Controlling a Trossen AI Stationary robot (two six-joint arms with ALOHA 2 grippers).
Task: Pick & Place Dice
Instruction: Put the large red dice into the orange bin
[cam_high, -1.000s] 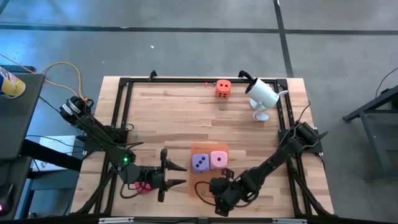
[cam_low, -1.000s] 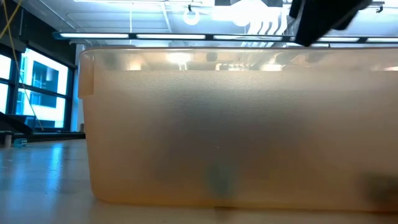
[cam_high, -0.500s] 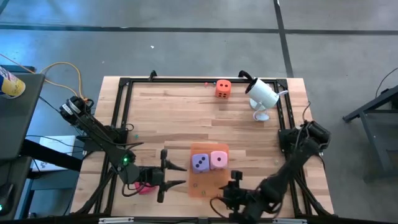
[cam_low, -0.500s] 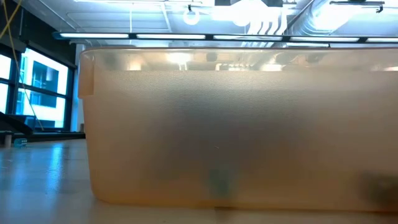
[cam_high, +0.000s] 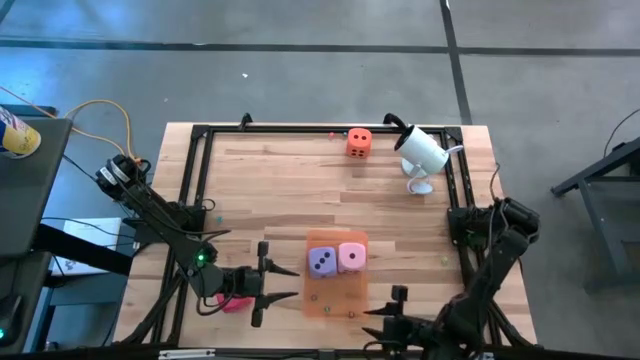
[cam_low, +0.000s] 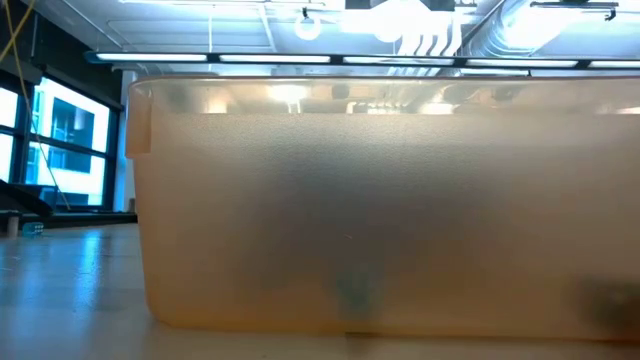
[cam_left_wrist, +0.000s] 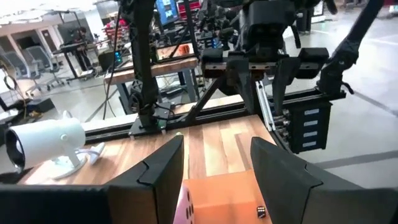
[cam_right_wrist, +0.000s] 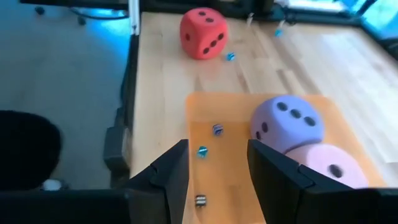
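The purple die (cam_high: 322, 262) and the pink die (cam_high: 351, 257) sit side by side in the far part of the orange tray (cam_high: 335, 295). On the bare wood the red die (cam_high: 232, 301) lies, partly under my left arm; the right wrist view shows it whole (cam_right_wrist: 203, 32). The orange die (cam_high: 359, 142) rests near the table's far edge. My left gripper (cam_high: 290, 281) hovers open, level, just left of the tray. My right gripper (cam_high: 385, 318) is open near the table's near edge, right of the tray, tipped down toward the tray (cam_right_wrist: 217, 143).
A white camera (cam_high: 420, 152) stands at the far right, seen again in the left wrist view (cam_left_wrist: 43, 140). Tiny beads lie in the tray (cam_right_wrist: 217, 129) and on the wood (cam_right_wrist: 231, 56). A black frame (cam_high: 200, 180) borders the table. A translucent orange wall (cam_low: 380, 200) fills the low view.
My right gripper has drawn back from above the tray's near part toward the table's right edge, along the near edge, rising and turning as it went. Its dark arm has left the top of the low view. The dice have stayed where they were.
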